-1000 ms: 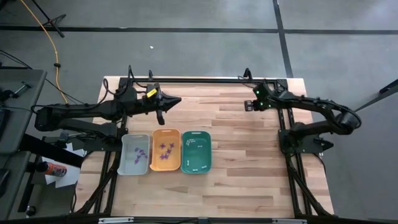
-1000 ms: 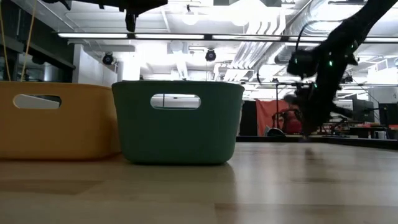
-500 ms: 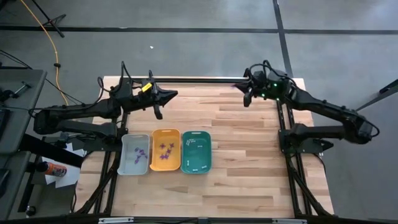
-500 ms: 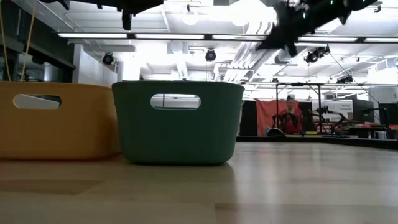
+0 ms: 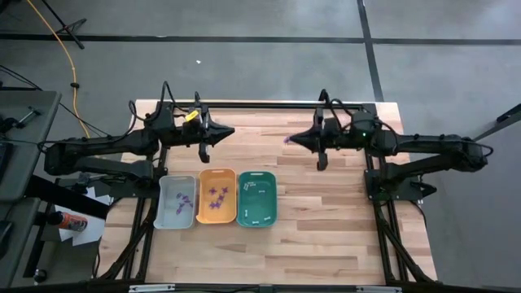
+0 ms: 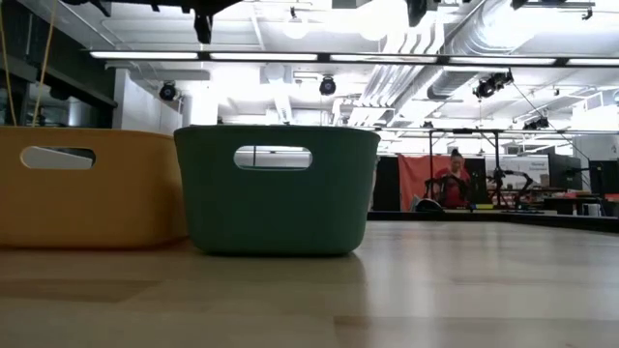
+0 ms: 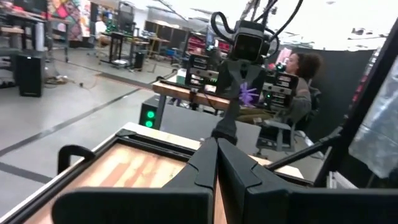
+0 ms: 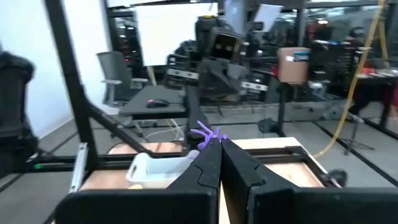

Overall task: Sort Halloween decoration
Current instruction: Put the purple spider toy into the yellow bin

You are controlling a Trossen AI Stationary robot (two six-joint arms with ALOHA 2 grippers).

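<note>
My right gripper (image 5: 291, 140) hovers over the far middle of the table, pointing level toward the left arm, shut on a small purple spiky Halloween decoration piece (image 8: 204, 133), which also shows in the left wrist view (image 7: 249, 94). My left gripper (image 5: 231, 130) is shut and empty, held high over the far left part of the table and facing the right one. More purple pieces lie in the grey tray (image 5: 168, 213) and the orange tray (image 5: 216, 173). Small white pieces lie in the teal tray (image 5: 256, 174). My right gripper pinches the purple piece (image 8: 210, 135) between its two fingertips, only at their free ends. The fingers lie level, pointing toward the table's left. The piece is lifted clear of the table, and its thin spikes stick out beyond and above the tips.
The three trays stand side by side near the table's left middle. In the low view the orange tray (image 6: 87, 188) and the teal tray (image 6: 276, 188) stand on the wood. Bare wood lies right of the trays. A person sits far behind the table.
My right gripper has risen from the table near its far right corner. It has swung toward the table's left, turning from pointing down to level, and has carried the purple piece up clear of the wood. The left arm has shifted only slightly.
</note>
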